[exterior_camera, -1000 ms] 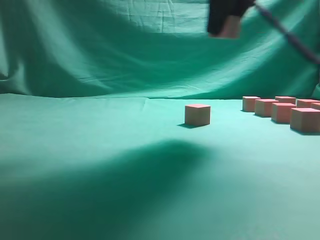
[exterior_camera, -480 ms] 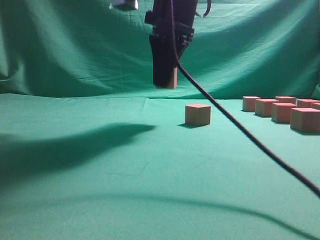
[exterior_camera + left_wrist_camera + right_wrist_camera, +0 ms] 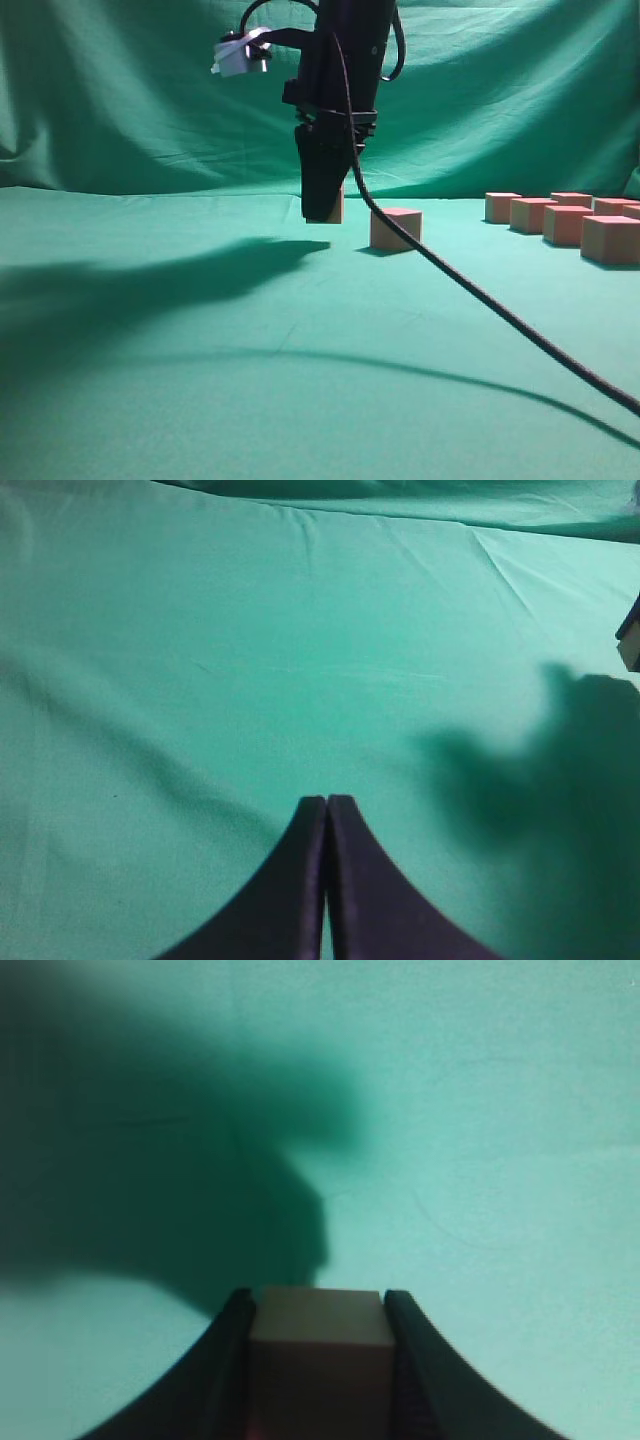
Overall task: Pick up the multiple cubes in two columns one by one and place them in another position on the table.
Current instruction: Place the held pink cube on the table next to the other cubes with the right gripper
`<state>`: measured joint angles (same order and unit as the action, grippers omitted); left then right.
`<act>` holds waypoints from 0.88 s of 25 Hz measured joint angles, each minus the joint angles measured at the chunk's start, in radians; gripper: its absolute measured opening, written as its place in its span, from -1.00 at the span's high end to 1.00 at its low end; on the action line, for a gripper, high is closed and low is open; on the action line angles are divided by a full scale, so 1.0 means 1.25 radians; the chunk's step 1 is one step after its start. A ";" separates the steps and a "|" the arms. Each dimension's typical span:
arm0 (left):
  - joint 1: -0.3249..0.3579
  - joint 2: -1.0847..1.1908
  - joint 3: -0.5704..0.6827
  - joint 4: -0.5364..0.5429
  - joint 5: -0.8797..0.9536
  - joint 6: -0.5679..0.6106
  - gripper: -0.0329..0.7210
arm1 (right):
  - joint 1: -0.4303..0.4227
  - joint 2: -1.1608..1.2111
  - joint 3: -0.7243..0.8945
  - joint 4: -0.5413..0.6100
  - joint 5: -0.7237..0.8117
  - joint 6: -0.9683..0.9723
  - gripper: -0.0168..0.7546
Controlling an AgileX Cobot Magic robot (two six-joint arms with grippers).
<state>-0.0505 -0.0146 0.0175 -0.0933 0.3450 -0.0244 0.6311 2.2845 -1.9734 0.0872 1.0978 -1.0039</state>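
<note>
Above the table, right jaws clamp a tan-sided cube; left jaws together.

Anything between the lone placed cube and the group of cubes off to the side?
No, only bare table lies between the lone cube and the cube group, per the exterior view.

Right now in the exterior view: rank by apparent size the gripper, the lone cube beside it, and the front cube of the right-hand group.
1. right gripper, largest.
2-3. lone cube and front cube: look alike, unranked.
</note>
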 joint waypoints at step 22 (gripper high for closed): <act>0.000 0.000 0.000 0.000 0.000 0.000 0.91 | -0.001 0.033 -0.005 -0.016 0.000 0.038 0.27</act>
<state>-0.0505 -0.0146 0.0175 -0.0933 0.3450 -0.0244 0.6292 2.3263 -1.9794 0.0671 1.0979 -0.9562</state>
